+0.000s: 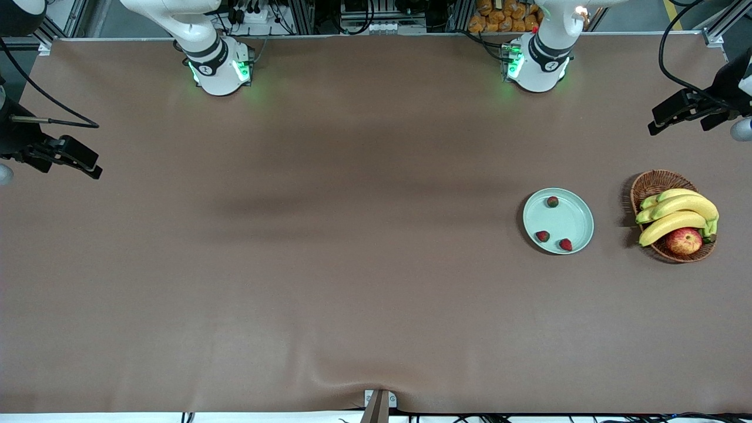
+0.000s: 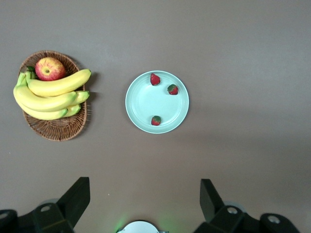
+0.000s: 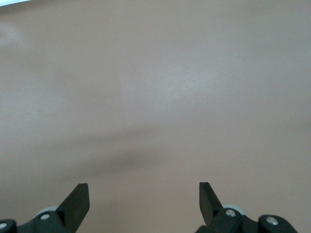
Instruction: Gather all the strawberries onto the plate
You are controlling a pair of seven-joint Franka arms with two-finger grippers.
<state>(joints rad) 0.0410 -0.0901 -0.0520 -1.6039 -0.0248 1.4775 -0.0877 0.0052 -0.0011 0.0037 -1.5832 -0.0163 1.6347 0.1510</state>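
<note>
- Strawberries (image 1: 552, 201) number three, and all of them lie in the plate (image 1: 573, 205): one near the rim toward the robots' bases, two close together near the rim toward the front camera.
- Judged by looks, they are light, soft and easily bruised; a gentle pinch across the red body, below the green top, would suit them.
- Plate itself is shallow, glossy and likely slippery, and sits toward the left arm's end of the table.
- Left gripper (image 2: 143, 199) hangs high over that end of the table, fingers spread wide, holding nothing.
- Right gripper (image 3: 143, 201) waits over bare table at its own end, also wide open and empty.
- Wicker basket (image 1: 649, 185) with bananas (image 1: 675, 214) and an apple (image 1: 683, 240) stands beside the plate, apart from it.
- Nothing blocks the plate; the task looks finished.
</note>
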